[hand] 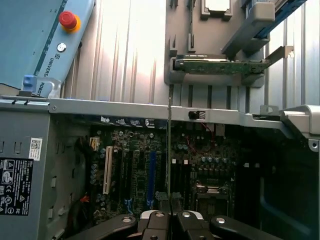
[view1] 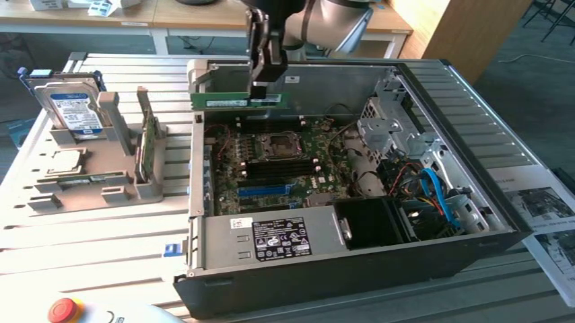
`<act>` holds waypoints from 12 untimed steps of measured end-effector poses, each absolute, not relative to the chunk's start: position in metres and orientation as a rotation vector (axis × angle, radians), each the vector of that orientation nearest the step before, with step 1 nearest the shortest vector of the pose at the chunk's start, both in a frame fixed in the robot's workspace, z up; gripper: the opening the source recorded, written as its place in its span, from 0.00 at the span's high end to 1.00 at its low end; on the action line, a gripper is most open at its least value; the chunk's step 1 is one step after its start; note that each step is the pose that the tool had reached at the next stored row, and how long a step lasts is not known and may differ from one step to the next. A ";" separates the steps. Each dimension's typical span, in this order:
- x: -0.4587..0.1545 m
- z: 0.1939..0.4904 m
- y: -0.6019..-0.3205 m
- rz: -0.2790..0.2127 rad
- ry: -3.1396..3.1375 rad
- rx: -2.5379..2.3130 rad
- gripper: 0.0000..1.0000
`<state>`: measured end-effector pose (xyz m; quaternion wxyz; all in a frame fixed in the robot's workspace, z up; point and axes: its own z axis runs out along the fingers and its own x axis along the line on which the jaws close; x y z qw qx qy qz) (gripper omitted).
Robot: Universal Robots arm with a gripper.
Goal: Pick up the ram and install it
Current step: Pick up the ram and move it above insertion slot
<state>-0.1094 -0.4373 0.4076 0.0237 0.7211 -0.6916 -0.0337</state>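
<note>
Ram stick point(view1: 225, 101) hangs level and on edge in the air, pinched partway along between the pressed-in fingers of the robot arm's gripper point(view1: 264, 94), above an open computer case point(view1: 467, 222) and over its motherboard point(view1: 269, 168). From the wrist, the ram stick point(hand: 169, 150) shows edge-on as a thin line running out from the gripper point(hand: 169, 215) across the motherboard point(hand: 130, 165). The case lies on its side on a slatted tabletop point(view1: 108, 242), with its power supply point(view1: 269, 239) along the near wall. Beside the case, toward the tabletop's edge at the exterior view's left, a grey rack point(view1: 99, 192) carries a second stick point(view1: 147, 145) standing on edge in a slot, a hard drive point(view1: 72, 108) upright at the rack's far end and a processor point(view1: 58, 161) lying flat. A red stop button point(view1: 64, 309) sits at the tabletop's near edge; papers point(view1: 548, 208) lie by the edge at the exterior view's right.
</note>
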 end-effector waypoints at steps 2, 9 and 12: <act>-0.102 0.408 -0.438 -0.104 -2.140 2.232 0.88; -0.074 0.408 -0.438 -0.104 -2.140 2.232 0.88; -0.063 0.408 -0.439 -0.104 -2.140 2.232 0.88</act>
